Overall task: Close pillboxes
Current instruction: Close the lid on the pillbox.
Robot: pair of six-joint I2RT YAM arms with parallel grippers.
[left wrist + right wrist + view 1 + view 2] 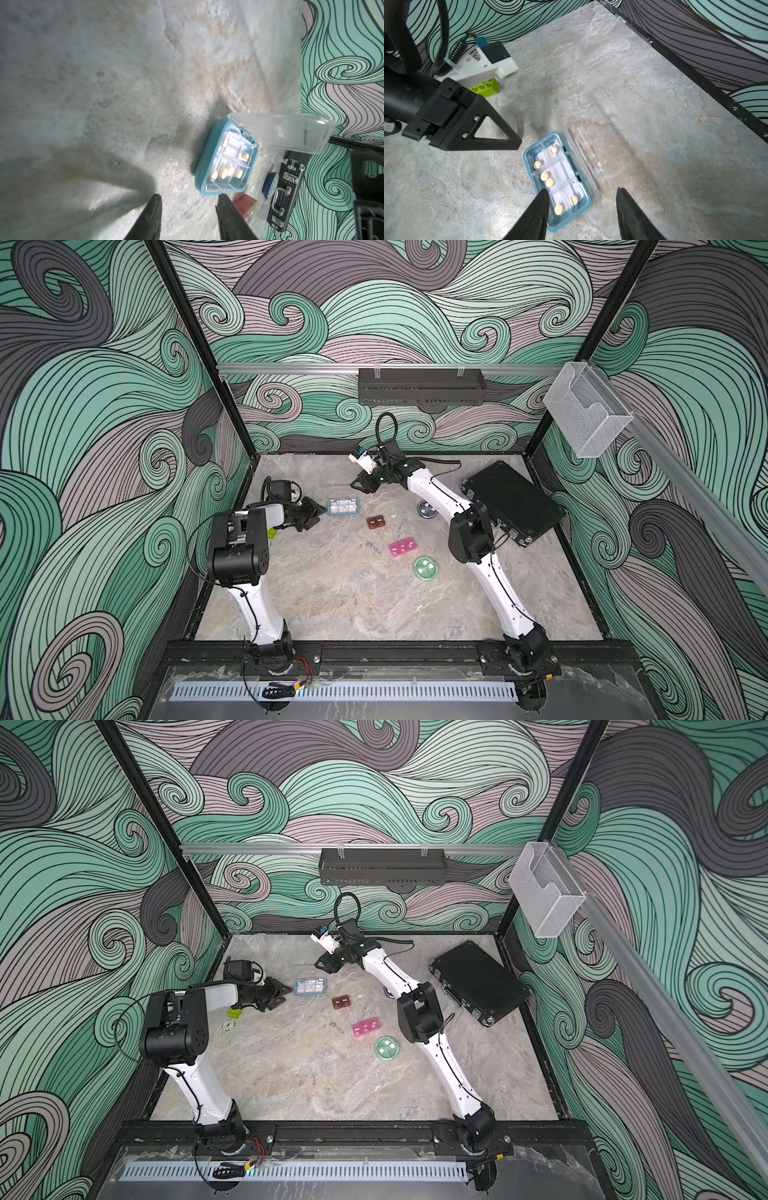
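Left gripper (189, 196) has its jaws apart, holding nothing; the pale blue pillbox (226, 162) lies just ahead of its fingertips, the clear lid (280, 133) standing up open; right gripper (582, 189), jaws also apart and empty, has the same box just before it.

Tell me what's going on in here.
Two robot arms are working on closing pillboxes. Both are at the pale blue pillbox, which sits on the table with its clear lid standing open and pills showing. The left gripper and the right gripper have jaws apart near it, holding nothing. The brown box, pink box and green box lie elsewhere, untouched.
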